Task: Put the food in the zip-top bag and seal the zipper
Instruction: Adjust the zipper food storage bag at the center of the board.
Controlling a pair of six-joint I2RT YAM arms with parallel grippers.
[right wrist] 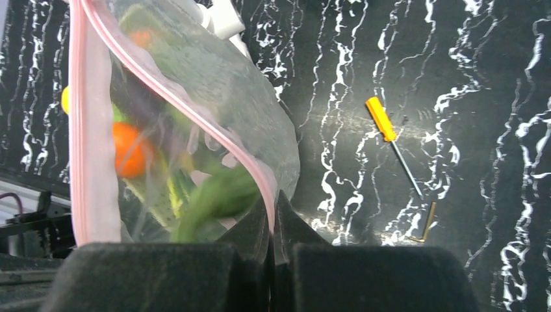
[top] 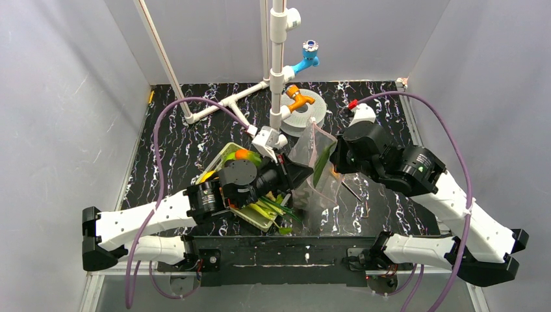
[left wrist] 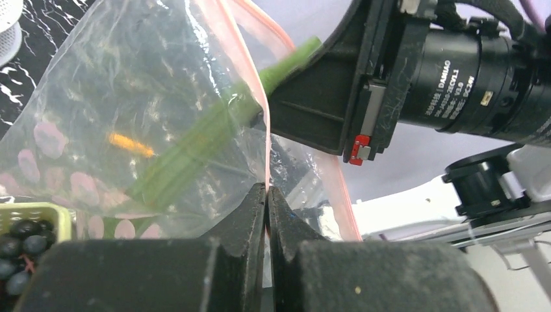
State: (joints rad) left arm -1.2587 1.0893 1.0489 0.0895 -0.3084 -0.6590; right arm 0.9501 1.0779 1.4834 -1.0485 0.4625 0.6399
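Zip-top bag (top: 315, 166) held above table, just right of mesh basket (top: 255, 220). Left gripper (left wrist: 267, 195) pinching zipper (left wrist: 266, 130); right gripper (right wrist: 273, 208) clamped on opposite lip of the open mouth. Long green vegetable (left wrist: 195, 143) inside bag.

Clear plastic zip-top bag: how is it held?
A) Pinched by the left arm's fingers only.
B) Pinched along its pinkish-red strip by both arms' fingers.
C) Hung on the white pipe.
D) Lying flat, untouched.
B: the left fingers and right fingers are each shut on the pinkish-red zipper strip of the clear plastic zip-top bag.
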